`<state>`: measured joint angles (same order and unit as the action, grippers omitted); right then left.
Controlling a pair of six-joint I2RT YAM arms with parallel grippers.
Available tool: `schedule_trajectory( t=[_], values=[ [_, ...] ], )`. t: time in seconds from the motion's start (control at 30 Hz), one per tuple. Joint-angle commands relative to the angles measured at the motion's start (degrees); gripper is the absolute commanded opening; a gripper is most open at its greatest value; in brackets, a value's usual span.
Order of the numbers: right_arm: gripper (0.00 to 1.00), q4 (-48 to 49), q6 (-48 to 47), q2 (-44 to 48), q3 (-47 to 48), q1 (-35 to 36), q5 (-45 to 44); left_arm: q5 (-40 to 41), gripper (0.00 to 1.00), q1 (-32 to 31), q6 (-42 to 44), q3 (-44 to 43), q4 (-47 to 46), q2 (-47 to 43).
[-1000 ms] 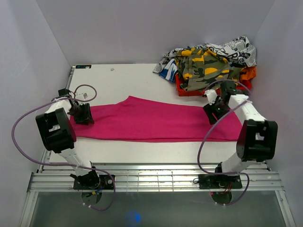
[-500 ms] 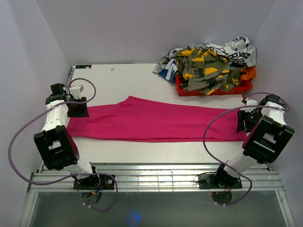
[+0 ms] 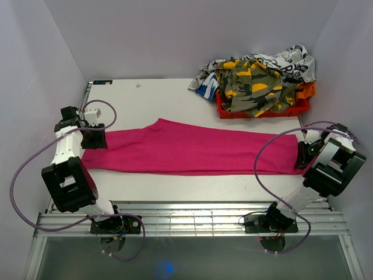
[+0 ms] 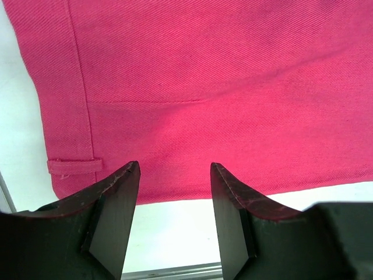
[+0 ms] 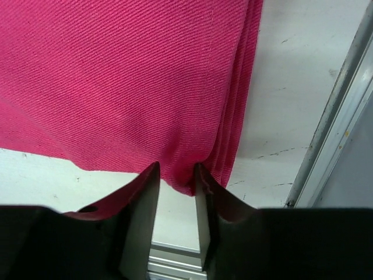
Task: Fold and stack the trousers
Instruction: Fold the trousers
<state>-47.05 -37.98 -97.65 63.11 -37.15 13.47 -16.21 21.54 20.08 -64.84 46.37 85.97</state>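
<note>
The hot-pink trousers [image 3: 186,149] lie flat and stretched across the white table [image 3: 145,99], nearly from side to side. My left gripper [image 3: 93,139] hovers at their left end. In the left wrist view it [image 4: 175,175] is open and empty over the near edge of the fabric [image 4: 204,87], beside a belt loop [image 4: 73,165]. My right gripper [image 3: 303,156] is at their right end. In the right wrist view it [image 5: 175,175] is closing on the near corner of the layered hem [image 5: 116,76], and the cloth puckers between the fingertips.
A red bin [image 3: 262,112] at the back right is heaped with camouflage and printed clothes [image 3: 256,79]. A metal rail [image 5: 338,116] runs along the table's right edge, close to the hem. The side walls stand close behind both arms.
The right gripper has moved outward from over the trousers to the hem, and the left has risen at the waist. The trousers have not moved.
</note>
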Motion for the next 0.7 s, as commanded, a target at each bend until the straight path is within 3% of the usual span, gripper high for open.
schedule_trajectory(
  t=[0.0,0.3,0.43,0.53,0.57,0.67],
  values=[
    [0.32,0.90,-0.17,-0.70,-0.45,-0.21,0.85,0.21,0.63,2.53,-0.21,0.68,0.91,-3.09],
    [0.10,0.82,-1.31,0.35,0.17,-0.82,-1.43,-5.76,0.66,15.54,6.81,-2.84,6.54,-1.69],
    [0.23,0.73,-1.48,0.09,0.08,-0.74,-2.57,-7.26,0.67,20.46,9.80,-3.36,7.68,0.15],
    [0.50,0.73,-1.66,-0.70,-0.36,-0.82,-3.10,-8.14,0.67,22.31,10.69,-3.72,7.77,2.09],
    [0.54,0.73,-1.66,-0.96,-0.62,-0.82,-3.19,-8.49,0.67,22.58,10.95,-3.89,7.77,2.61],
    [0.46,0.73,-1.93,-1.49,-0.80,-0.82,-3.19,-9.28,0.67,22.67,10.78,-3.72,7.33,4.72]
  ],
)
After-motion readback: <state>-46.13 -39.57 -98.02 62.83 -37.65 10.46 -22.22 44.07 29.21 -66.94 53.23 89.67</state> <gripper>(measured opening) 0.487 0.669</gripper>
